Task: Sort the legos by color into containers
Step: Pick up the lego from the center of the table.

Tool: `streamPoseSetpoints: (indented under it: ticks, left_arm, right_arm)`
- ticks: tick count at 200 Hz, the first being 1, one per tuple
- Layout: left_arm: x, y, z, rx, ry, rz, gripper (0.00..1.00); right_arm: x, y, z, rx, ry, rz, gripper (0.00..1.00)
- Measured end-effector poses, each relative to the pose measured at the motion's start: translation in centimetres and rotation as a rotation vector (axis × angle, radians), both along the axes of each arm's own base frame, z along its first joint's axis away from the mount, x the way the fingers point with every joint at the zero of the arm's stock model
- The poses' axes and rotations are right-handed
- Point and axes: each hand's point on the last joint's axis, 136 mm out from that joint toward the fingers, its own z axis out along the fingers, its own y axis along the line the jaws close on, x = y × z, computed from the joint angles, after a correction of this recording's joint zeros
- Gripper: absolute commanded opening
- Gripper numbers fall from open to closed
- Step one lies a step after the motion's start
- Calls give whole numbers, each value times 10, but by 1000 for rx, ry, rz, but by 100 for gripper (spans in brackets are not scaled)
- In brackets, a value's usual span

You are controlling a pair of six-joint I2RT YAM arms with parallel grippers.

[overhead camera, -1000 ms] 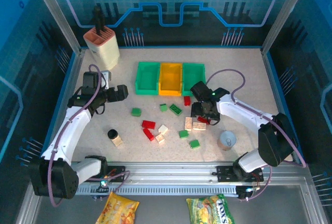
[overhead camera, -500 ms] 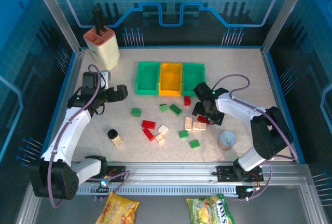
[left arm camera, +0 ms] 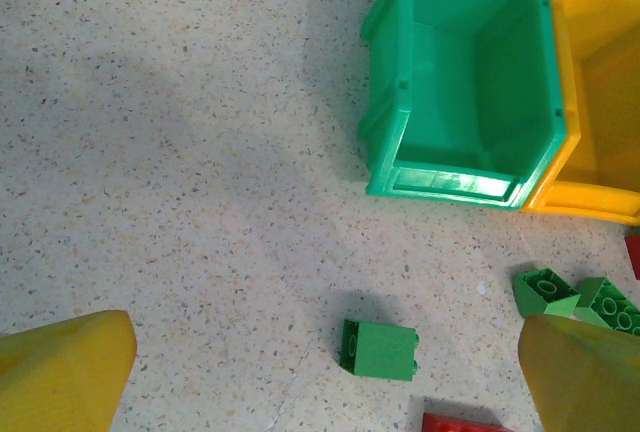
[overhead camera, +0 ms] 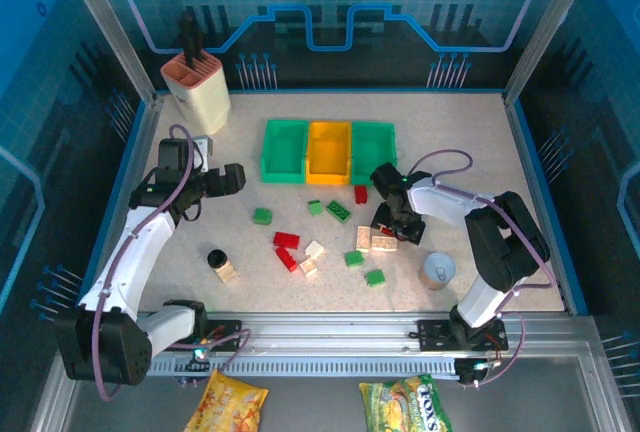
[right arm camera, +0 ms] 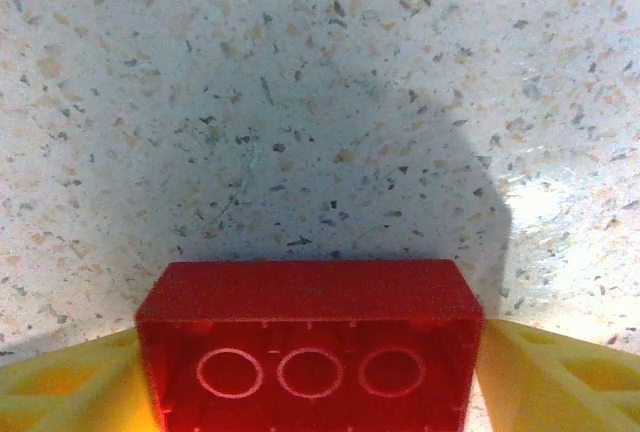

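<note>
Three containers stand in a row at the back: a green bin (overhead camera: 283,164), an orange-yellow bin (overhead camera: 328,166) and a second green bin (overhead camera: 374,162). Loose legos lie in front of them: red ones (overhead camera: 287,240), green ones (overhead camera: 262,216) and cream ones (overhead camera: 384,243). My right gripper (overhead camera: 392,224) is low over the table, and in the right wrist view my right gripper (right arm camera: 310,382) is closing on a red lego (right arm camera: 310,302), both fingers at its ends. My left gripper (overhead camera: 235,179) hangs open above a green lego (left arm camera: 378,350), clear of it. The left green bin (left arm camera: 445,184) looks empty.
A tall cream-and-pink holder (overhead camera: 197,87) stands at the back left. A tan piece with a black cap (overhead camera: 218,261) lies front left, and a round grey cup (overhead camera: 438,270) sits front right. Blue walls ring the table. Snack packets (overhead camera: 405,404) lie beyond the near rail.
My right gripper has shifted a little left and settled lower among the bricks, its jaws closing on the red lego. The left arm has stayed still.
</note>
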Motion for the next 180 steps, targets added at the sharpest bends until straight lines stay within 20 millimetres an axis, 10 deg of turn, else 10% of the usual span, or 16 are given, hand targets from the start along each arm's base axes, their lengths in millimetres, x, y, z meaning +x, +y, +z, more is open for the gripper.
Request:
streamPoseSetpoints:
  ticks: [98,180]
  left_arm:
    - [-1,1,2,0,-8,3,99]
    - [-4,1,5,1,-20,3,99]
  right_arm:
    - [3,-3,17,-25,-12,14,67]
    - [79,24,88,-32,-196,150,65]
